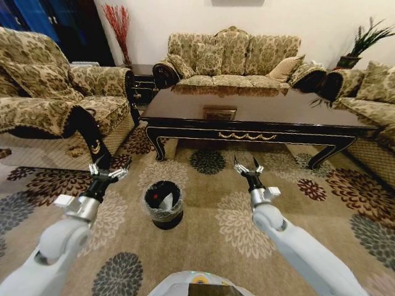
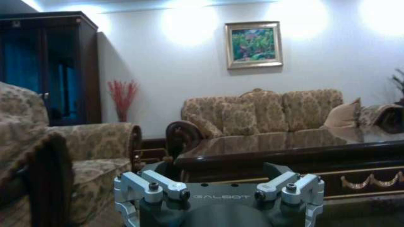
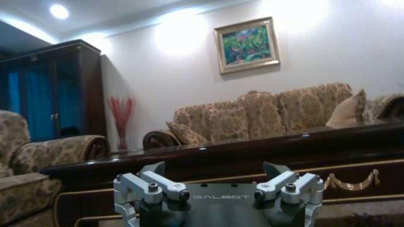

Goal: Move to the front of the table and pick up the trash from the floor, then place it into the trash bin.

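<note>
From my head camera, the table point(image 1: 247, 117) stands at twelve o'clock, a sofa point(image 1: 231, 58) behind it. An armchair point(image 1: 55, 92) sits at ten o'clock. The trash bin point(image 1: 163, 203) rests on the carpet point(image 1: 216, 222) before the table, between my left gripper point(image 1: 107, 174) and right gripper point(image 1: 248, 167).

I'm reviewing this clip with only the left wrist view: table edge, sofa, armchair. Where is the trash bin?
Observer: In the head view the trash bin stands on the floral carpet before the table, just right of the left gripper.
Operator: And the right gripper?
Observer: The right gripper hangs open above the carpet, right of the bin, pointing toward the table.
Operator: Anything inside the bin?
Observer: A small red item; I cannot tell what it is.
</note>
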